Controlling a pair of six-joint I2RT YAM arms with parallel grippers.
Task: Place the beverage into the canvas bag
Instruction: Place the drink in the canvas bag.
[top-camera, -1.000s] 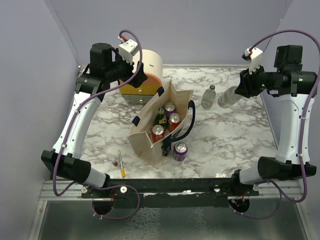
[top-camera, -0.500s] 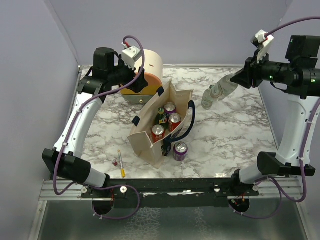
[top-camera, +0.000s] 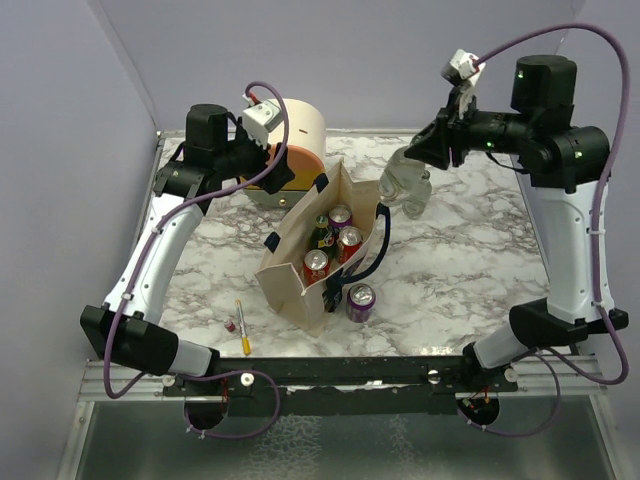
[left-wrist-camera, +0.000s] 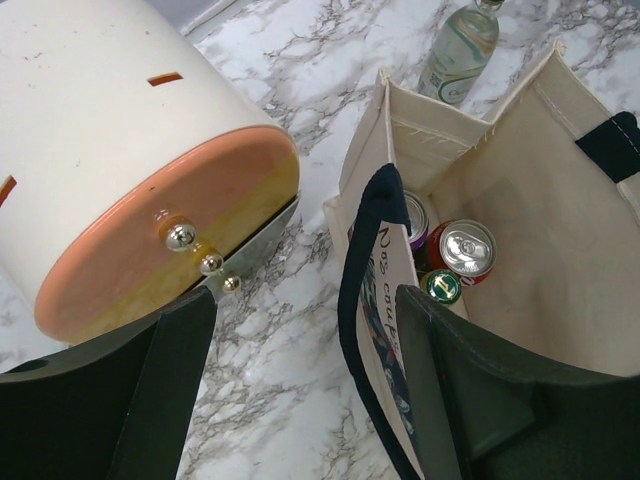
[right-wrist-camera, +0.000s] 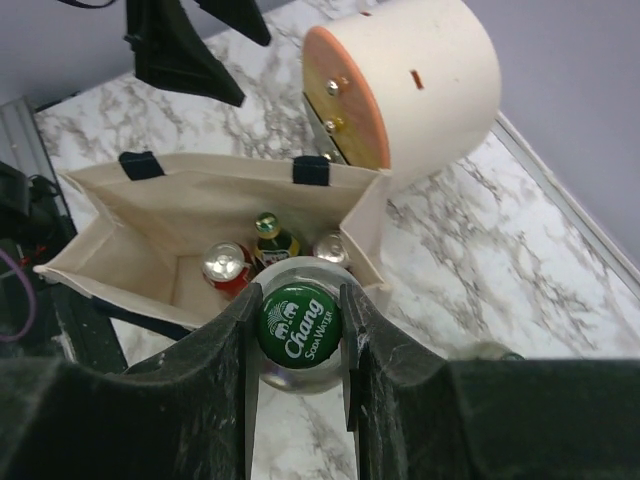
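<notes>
My right gripper is shut on the green "Chang" cap of a clear glass bottle. It holds the bottle in the air, just right of the canvas bag's far end. The beige canvas bag stands open at the middle of the table, with red and purple cans and a green bottle inside. My left gripper is open above the bag's far left side. The bag's navy handle hangs beyond and below its fingers, and does not touch them. The right gripper and left gripper also show from above.
A cream-and-orange drawer box lies behind the bag, close to my left gripper. A second clear bottle stands right of the bag, under the held one. A purple can stands at the bag's near corner. A yellow pen lies front left.
My right arm lifted the clear bottle off the table at the right and carried it left towards the bag. My left arm shifted slightly by the bag's handle.
</notes>
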